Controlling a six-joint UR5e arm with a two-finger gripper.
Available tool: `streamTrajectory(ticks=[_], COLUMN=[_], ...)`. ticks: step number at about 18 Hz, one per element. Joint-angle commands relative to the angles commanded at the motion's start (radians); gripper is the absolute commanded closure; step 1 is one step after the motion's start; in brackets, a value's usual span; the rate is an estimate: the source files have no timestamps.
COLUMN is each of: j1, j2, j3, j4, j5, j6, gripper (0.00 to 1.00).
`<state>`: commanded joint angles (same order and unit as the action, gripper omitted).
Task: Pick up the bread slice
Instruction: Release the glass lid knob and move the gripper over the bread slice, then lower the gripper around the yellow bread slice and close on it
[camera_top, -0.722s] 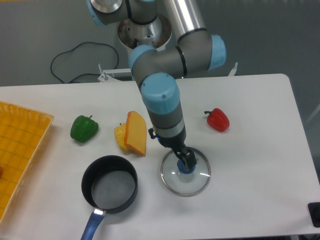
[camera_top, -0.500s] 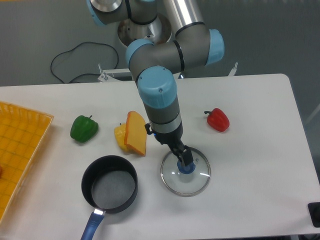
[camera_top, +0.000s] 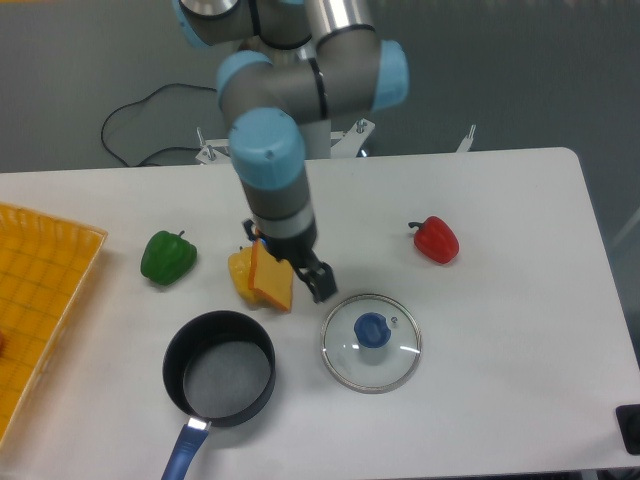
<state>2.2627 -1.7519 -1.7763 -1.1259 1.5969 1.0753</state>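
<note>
Jaws just right of the bread slice
Leaning on a yellow pepper on the counter, ungripped; jaws wide open, nothing visibly held.

Robotics lab, white table, grey backdrop, loose cable, toy peppers, saucepan
</note>
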Motion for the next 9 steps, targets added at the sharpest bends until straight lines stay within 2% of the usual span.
streamTrajectory(ticks=[3,9], j1=[-0.006,-0.041], j2=[-0.014,-0.063], j3=[-0.002,0.011], j4=[-0.029,-0.028], j5=[-0.037,-0.006], j6=[-0.035,-0.049], gripper=[0.0,0.0])
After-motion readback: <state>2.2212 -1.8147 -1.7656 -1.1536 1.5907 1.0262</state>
